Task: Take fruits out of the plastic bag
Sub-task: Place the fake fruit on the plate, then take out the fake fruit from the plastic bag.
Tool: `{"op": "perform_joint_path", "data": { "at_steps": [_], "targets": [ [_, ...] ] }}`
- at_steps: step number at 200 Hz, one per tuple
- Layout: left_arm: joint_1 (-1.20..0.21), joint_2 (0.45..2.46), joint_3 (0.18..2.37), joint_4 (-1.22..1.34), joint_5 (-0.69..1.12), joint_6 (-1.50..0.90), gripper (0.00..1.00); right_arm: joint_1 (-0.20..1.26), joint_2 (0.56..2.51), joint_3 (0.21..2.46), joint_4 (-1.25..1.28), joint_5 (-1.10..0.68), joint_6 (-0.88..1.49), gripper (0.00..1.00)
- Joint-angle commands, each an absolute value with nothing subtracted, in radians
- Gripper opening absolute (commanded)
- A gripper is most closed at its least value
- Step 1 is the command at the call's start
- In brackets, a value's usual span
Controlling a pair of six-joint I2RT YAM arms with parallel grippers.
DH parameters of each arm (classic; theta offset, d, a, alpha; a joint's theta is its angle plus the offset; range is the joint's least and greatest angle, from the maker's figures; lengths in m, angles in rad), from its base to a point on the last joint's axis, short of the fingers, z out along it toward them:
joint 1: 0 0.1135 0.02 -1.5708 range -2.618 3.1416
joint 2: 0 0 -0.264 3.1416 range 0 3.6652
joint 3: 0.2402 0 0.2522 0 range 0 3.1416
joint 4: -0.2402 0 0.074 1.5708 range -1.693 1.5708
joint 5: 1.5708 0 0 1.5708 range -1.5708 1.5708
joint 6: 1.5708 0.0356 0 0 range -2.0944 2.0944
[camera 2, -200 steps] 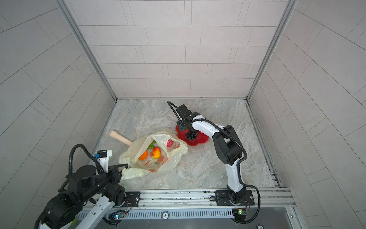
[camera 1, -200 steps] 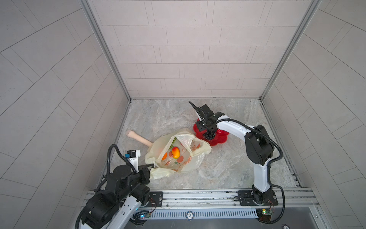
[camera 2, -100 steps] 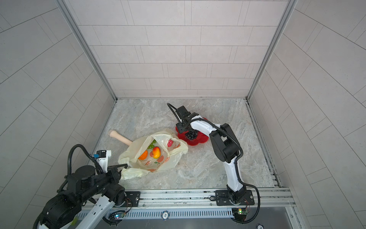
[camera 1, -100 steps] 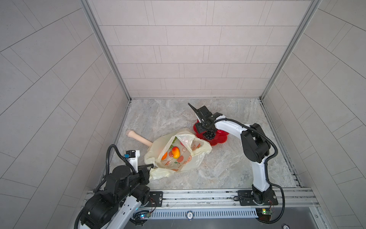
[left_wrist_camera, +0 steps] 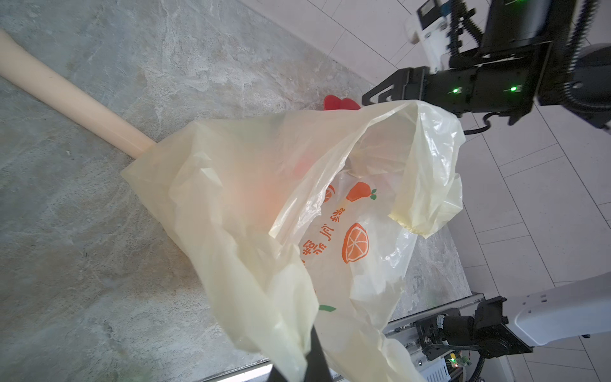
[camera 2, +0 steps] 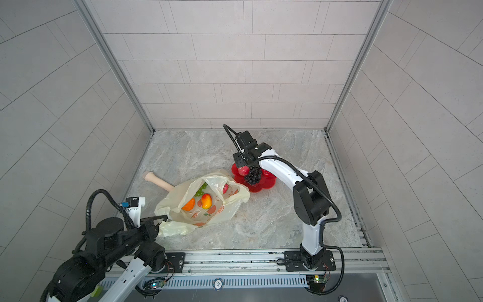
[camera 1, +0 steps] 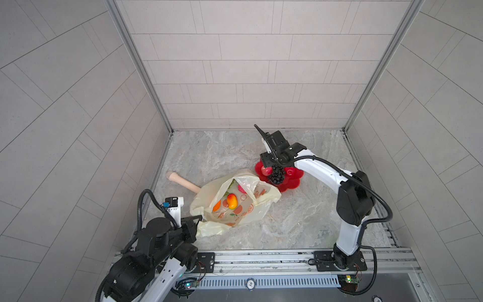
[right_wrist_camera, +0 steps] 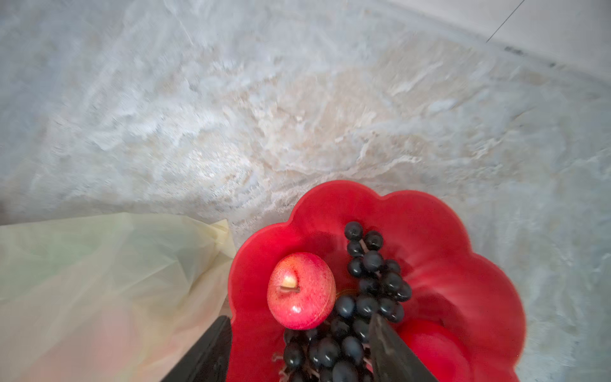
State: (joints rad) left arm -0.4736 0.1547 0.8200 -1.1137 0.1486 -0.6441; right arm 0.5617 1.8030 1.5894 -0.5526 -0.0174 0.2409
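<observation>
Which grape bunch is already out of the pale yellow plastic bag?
The dark purple grape bunch, lying on the red flower-shaped plate; the green grape bunch sits inside the plastic bag.

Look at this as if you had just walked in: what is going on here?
The left gripper is shut on an edge of the plastic bag, which lies open on the table. The right gripper hangs open over the red plate, where a red apple and the dark purple grape bunch lie. The orange, the mango and green grapes are inside the bag, not yet taken out.
</observation>
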Motion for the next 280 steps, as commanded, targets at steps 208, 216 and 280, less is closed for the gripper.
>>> {"op": "perform_joint_path", "data": {
  "at_steps": [208,216,280],
  "targets": [
    [-0.473,0.066,0.796,-1.120,0.332,-0.507,0.02,1.221,1.345,1.402,-0.558,0.008,-0.142,0.51],
    [-0.474,0.065,0.792,-1.125,0.322,-0.512,0.02,1.222,1.356,1.407,-0.563,0.005,-0.146,0.51],
    [-0.473,0.013,0.767,-1.117,0.264,-0.561,0.02,1.221,1.448,1.478,-0.623,0.021,-0.142,0.53]
  ]
}}
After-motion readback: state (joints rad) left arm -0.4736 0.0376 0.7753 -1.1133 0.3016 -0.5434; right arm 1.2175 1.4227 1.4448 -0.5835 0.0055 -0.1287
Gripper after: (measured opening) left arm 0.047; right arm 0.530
